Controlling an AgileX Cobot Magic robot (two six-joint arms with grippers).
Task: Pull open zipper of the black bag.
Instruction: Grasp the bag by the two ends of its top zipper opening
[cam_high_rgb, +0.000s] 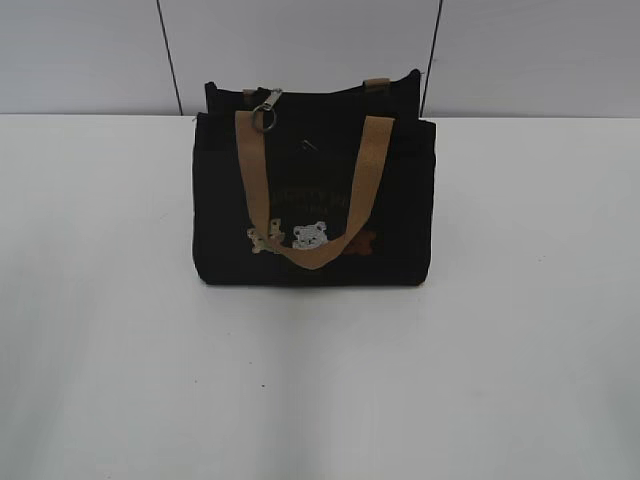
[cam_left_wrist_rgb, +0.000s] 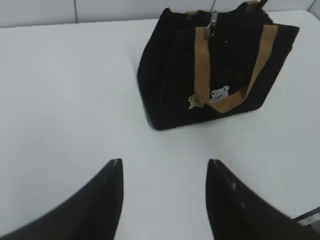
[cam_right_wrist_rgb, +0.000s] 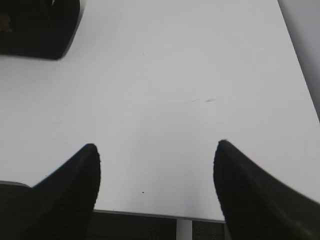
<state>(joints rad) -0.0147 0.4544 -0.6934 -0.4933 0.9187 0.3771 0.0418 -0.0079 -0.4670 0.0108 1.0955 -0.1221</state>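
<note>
Standing upright near the table's (cam_high_rgb: 100, 380) far edge, the black bag (cam_high_rgb: 312, 200) keeps its zipper (cam_high_rgb: 265, 103) running left-right, pull at the left end; left pincer (cam_left_wrist_rgb: 164, 172), jaws apart and empty, faces it more squarely than the right pincer (cam_right_wrist_rgb: 157, 150), also apart

Black bag, tan straps, white table

The black bag (cam_high_rgb: 315, 200) is plain black fabric with two tan webbing handles (cam_high_rgb: 254, 170); its front carries small cartoon pictures, a white bear face (cam_high_rgb: 310, 237) with a beige figure to its left and a brown one to its right. The zipper (cam_high_rgb: 268, 104) pull and its ring are silver. The table (cam_high_rgb: 100, 350) is plain white, with a pale grey wall (cam_high_rgb: 80, 50) crossed by dark seams beyond its far edge. Both the left gripper (cam_left_wrist_rgb: 164, 170) and the right gripper (cam_right_wrist_rgb: 156, 152) have black fingers.
</note>
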